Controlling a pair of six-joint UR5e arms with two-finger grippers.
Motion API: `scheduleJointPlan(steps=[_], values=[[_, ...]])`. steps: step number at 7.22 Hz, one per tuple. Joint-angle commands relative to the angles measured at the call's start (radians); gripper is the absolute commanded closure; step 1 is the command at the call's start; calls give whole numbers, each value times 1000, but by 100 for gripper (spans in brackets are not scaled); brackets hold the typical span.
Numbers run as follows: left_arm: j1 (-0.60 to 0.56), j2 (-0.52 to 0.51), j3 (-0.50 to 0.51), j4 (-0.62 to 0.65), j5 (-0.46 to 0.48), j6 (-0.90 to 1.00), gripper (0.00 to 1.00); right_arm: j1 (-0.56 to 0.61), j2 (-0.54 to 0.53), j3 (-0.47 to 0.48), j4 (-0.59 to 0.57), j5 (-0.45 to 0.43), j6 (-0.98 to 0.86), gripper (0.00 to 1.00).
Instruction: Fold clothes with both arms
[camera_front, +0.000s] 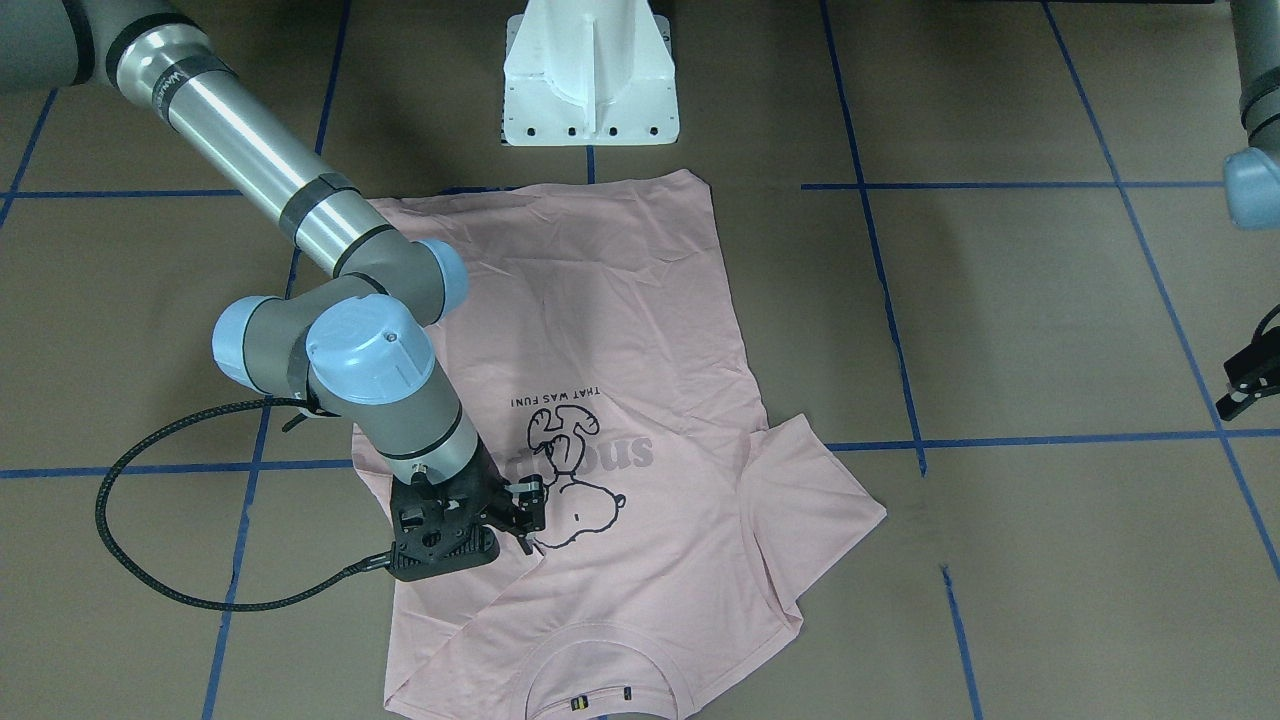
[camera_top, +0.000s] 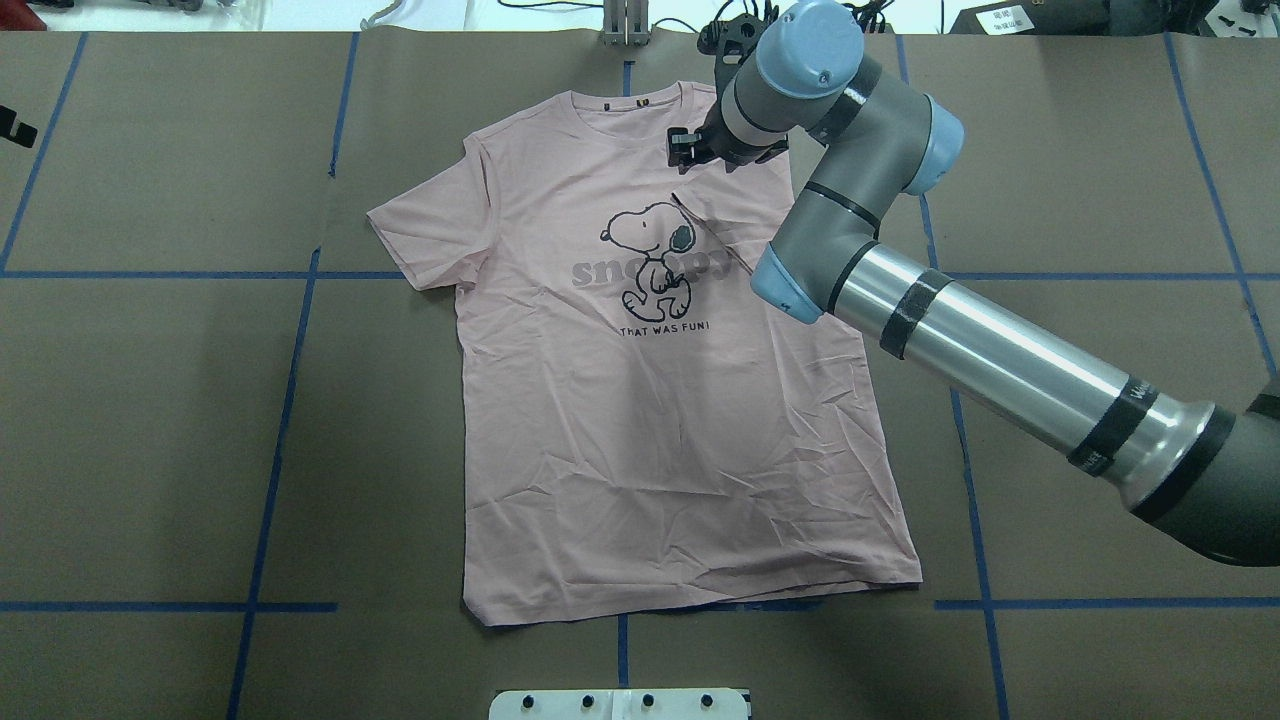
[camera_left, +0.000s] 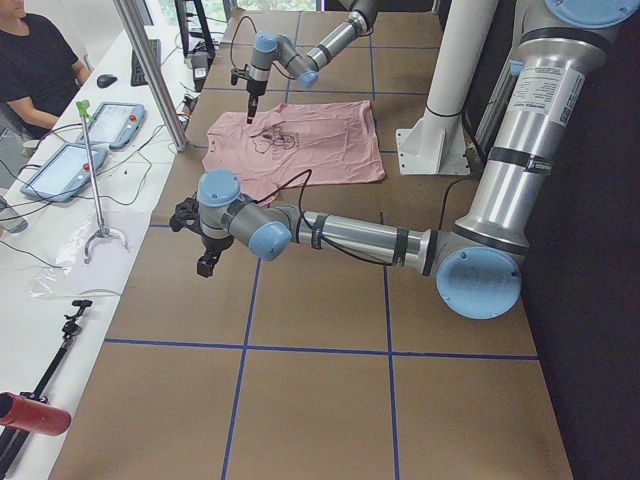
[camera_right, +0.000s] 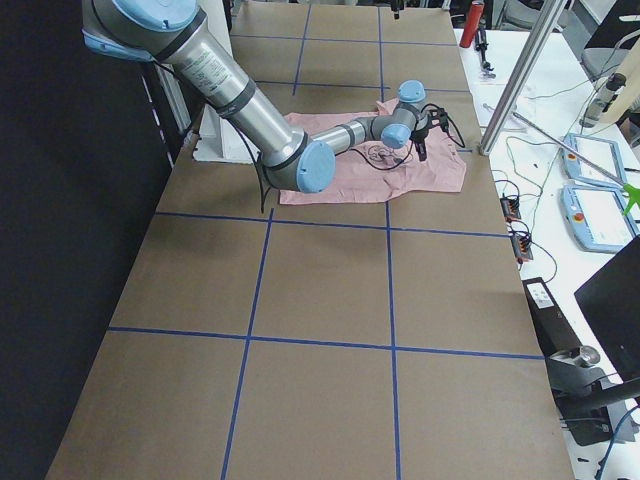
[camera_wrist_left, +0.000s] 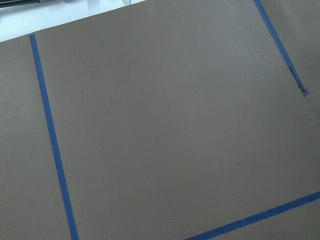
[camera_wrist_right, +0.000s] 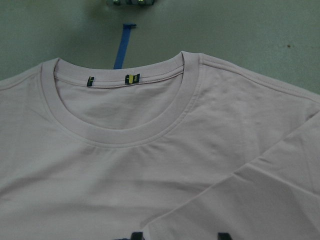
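Note:
The pale pink T-shirt (camera_top: 650, 450) lies flat and face up on the brown table, collar (camera_wrist_right: 120, 135) at the far edge, dog print (camera_top: 650, 255) on the chest. Its sleeve on my right side is folded in over the chest (camera_front: 450, 600). The other sleeve (camera_top: 425, 225) lies spread out. My right gripper (camera_front: 525, 515) hangs just above the folded sleeve's edge near the collar. It is open, with both dark fingertips (camera_wrist_right: 225, 235) apart at the bottom of its wrist view. My left gripper (camera_left: 205, 255) hovers over bare table far from the shirt. I cannot tell whether it is open or shut.
The white pedestal base (camera_front: 590, 80) stands at the shirt's hem end. Blue tape lines (camera_wrist_left: 50, 135) grid the brown tabletop. Beyond the collar edge is a white side bench with tablets (camera_left: 60, 165), cables and a seated person (camera_left: 35, 60).

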Motion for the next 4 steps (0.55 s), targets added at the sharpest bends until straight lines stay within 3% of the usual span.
scheduleJointPlan(steps=[1, 2, 3, 4], values=[[162, -85, -8, 1, 103, -318, 0, -1, -81, 203, -237, 65, 88, 0], [254, -121, -11, 0, 166, -470, 0, 13, -170, 386, -409, 101, 77, 0], [331, -148, -8, -19, 201, -587, 0, 46, -260, 494, -482, 151, 57, 0], [399, -161, 0, -64, 264, -699, 0, 77, -282, 506, -512, 193, 3, 0]])
